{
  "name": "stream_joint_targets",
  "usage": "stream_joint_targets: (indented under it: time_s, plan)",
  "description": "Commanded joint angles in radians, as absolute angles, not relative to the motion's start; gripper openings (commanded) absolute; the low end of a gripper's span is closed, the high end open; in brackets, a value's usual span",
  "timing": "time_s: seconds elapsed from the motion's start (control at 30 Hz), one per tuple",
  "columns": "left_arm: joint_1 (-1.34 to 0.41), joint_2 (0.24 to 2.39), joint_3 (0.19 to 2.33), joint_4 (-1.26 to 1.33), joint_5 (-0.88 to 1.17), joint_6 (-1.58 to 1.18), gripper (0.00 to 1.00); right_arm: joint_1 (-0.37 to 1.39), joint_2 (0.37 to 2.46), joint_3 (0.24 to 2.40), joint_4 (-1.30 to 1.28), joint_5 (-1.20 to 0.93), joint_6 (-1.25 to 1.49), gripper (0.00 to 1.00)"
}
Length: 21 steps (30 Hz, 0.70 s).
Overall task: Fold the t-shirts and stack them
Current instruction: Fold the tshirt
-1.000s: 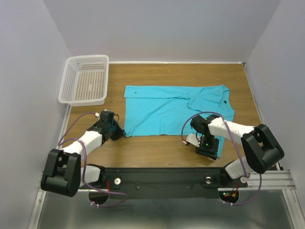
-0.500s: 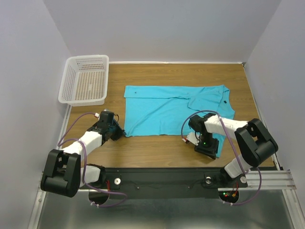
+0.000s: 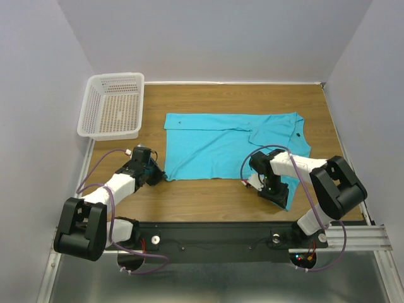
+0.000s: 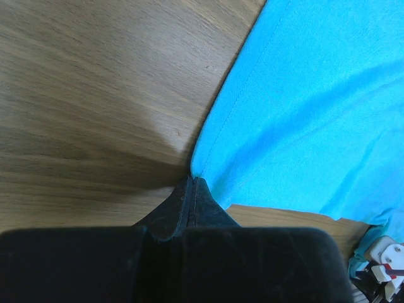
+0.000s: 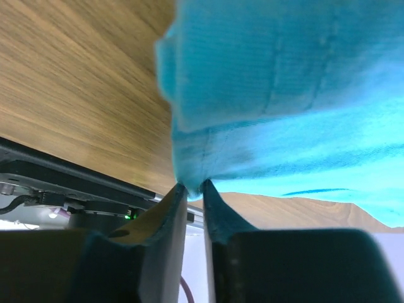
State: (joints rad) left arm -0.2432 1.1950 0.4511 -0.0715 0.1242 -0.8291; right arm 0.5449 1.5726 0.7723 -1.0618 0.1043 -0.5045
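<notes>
- Overhead first: we see one turquoise t-shirt [image 3: 227,145] spread flat mid-table, partly folded at its right end, and we judge the fold only begun
- The left gripper [image 3: 156,172] sits at the shirt's near-left corner and the right gripper [image 3: 278,194] at its near-right corner, both low on the table [image 3: 208,199]
- A white mesh basket [image 3: 113,104] stands at the far left, well apart from the cloth, and nothing lies between the grippers and the shirt
- Left wrist view: the left gripper [image 4: 191,186] has its jaws pressed together right on the pointed corner of the t-shirt [image 4: 303,113], and they seem to nip only its very tip, the rest lying flat on the table [image 4: 95,95]
- With so little cloth caught, we fear that corner slipping free as soon as it is lifted or pulled
- Right wrist view: the right gripper [image 5: 192,186] has its jaws almost together, pinching a bunched edge of the t-shirt [image 5: 284,95], which hangs raised above the table [image 5: 76,82]
- That bunch may hold more than one layer, so a lift could drag the earlier fold askew
- The black base rail [image 5: 63,177] lies close behind this gripper, leaving little room to draw back
- Uneven lifting by the two sides would skew the fold line
</notes>
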Motion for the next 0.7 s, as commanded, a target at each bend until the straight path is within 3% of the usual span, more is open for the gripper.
stream_joint_targets:
  time_s: [0.0,0.23,0.67]
  plan:
    - [-0.247,1.172,0.428,-0.058,0.127,-0.834,0.0,0.554,1.566,0.801,-1.058,0.118,-0.477,0.19]
    - [-0.249,1.157,0.428,-0.064,0.129,-0.834,0.0,0.552,1.551,0.798,-1.055,0.121,-0.469,0.01]
    - [-0.247,1.117,0.491,-0.117,0.13,-0.785,0.0,0.499,1.376,0.911,-1.167,-0.058,-0.641,0.01]
